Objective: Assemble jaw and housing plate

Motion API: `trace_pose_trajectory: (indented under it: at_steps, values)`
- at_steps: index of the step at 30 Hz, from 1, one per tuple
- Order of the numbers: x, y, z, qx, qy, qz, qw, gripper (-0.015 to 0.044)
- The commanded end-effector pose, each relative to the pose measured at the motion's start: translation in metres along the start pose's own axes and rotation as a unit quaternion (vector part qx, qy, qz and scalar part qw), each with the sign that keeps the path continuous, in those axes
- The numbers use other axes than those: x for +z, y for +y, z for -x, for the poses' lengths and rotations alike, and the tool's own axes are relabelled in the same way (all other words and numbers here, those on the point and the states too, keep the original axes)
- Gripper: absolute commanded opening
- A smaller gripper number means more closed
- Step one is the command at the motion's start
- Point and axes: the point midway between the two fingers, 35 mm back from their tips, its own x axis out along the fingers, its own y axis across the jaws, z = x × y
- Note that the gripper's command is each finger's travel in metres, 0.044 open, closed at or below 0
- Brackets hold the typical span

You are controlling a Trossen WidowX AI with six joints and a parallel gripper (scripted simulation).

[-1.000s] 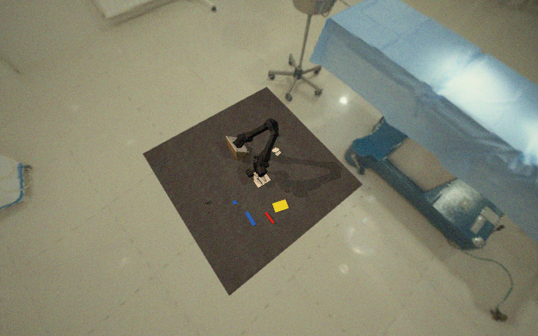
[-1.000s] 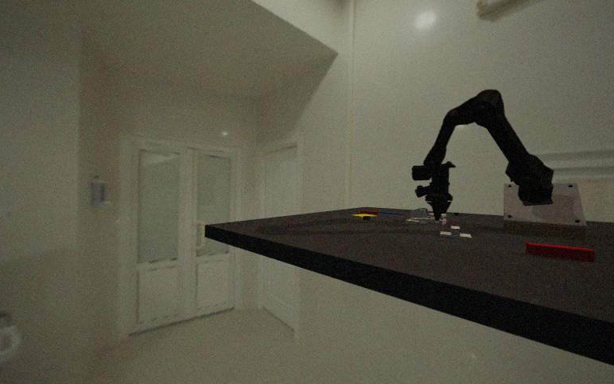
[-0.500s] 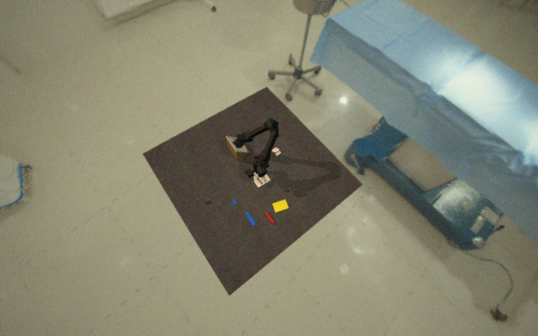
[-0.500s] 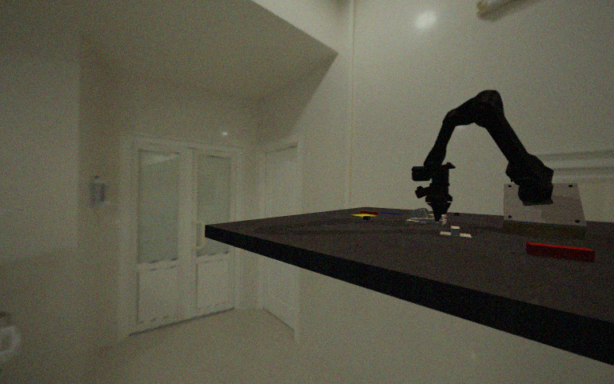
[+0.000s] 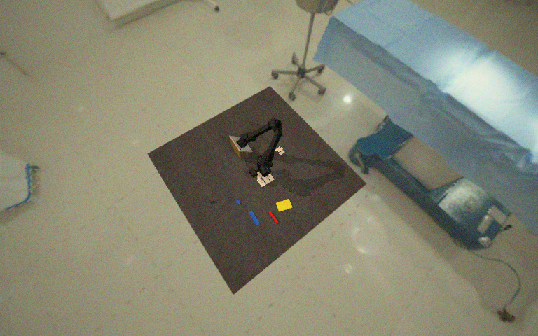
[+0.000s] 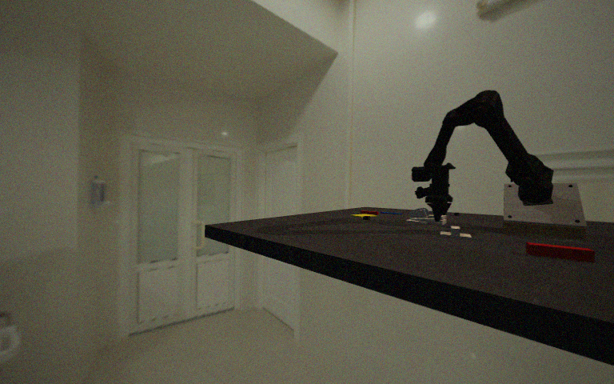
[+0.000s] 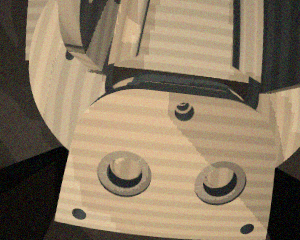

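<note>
black gripper (image 5: 264, 170) (image 6: 438, 217) (image 7: 168, 168) clamped on the pale housing plate (image 7: 165, 142), plate above the pale jaw assembly (image 5: 265, 179) (image 7: 190, 40), yellow block (image 5: 284, 204) (image 6: 364, 214) near a red bar (image 5: 273, 217) on the dark tabletop (image 5: 225, 246) (image 6: 395, 253)

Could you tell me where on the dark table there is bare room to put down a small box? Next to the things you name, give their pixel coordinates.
One wide patch runs from the long blue bar (image 5: 253, 218) to the table's bottom corner in the top view. Another lies between the small blue block (image 5: 238, 201) and the left edge, apart from a tiny dark thing (image 5: 212, 201). It is crowded around the black tool (image 5: 264, 170) (image 6: 437, 217) and pale flat parts (image 5: 265, 179).
</note>
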Motion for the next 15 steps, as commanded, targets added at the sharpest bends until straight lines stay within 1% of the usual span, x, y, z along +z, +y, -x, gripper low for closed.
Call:
trace_pose_trajectory:
  at_steps: [1,15]
  values:
    - [-0.0004,0.0001,-0.0019,0.002,0.001,-0.002,1.0,0.0351]
    - [-0.0004,0.0001,-0.0043,0.002,0.001,-0.001,1.0,0.0351]
